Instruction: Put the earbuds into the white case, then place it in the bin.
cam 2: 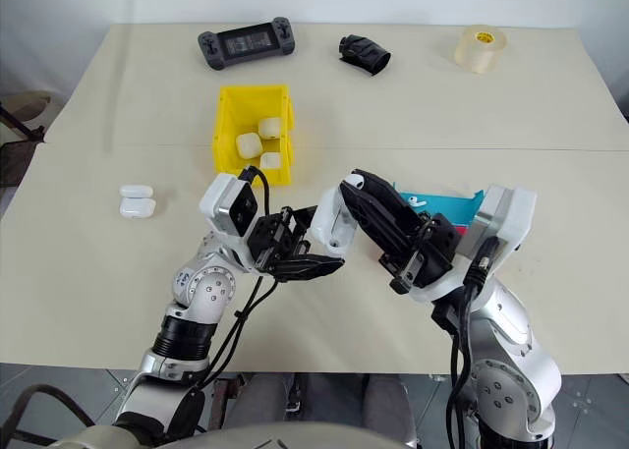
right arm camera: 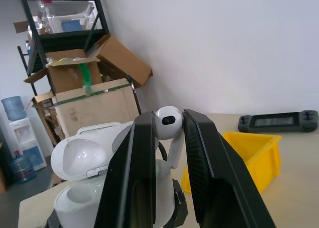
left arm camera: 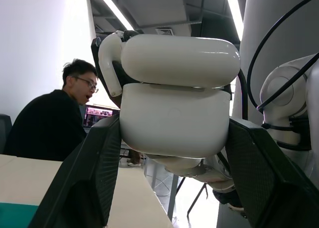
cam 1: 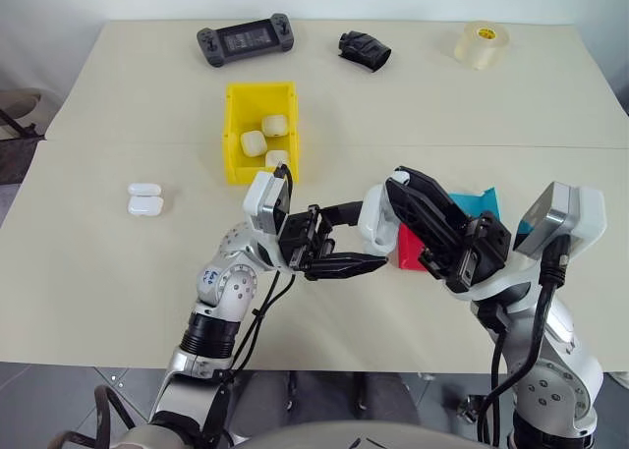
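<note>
My left gripper (cam 1: 372, 236) is shut on the white case (left arm camera: 174, 120), held up above the table with its lid (left arm camera: 180, 60) flipped open. One of the earbuds (right arm camera: 168, 122) is pinched stem down in my right gripper (right arm camera: 168, 119), which is shut on it. It hovers just over the open case (right arm camera: 82, 205), close beside the lid. From the head views the two grippers meet in front of me, the right gripper (cam 1: 401, 180) coming in from the right over the case (cam 1: 373, 223). The yellow bin (cam 1: 233, 125) stands farther back on the table and holds three white cases.
One more white case lies open at the left. A red tray (cam 1: 410, 250) and a blue tray (cam 1: 479, 202) sit under my right arm. At the far edge are a game controller (cam 1: 245, 40), a black object (cam 1: 365, 50) and a tape roll (cam 1: 482, 44). A person (left arm camera: 50, 128) sits to the side of the table.
</note>
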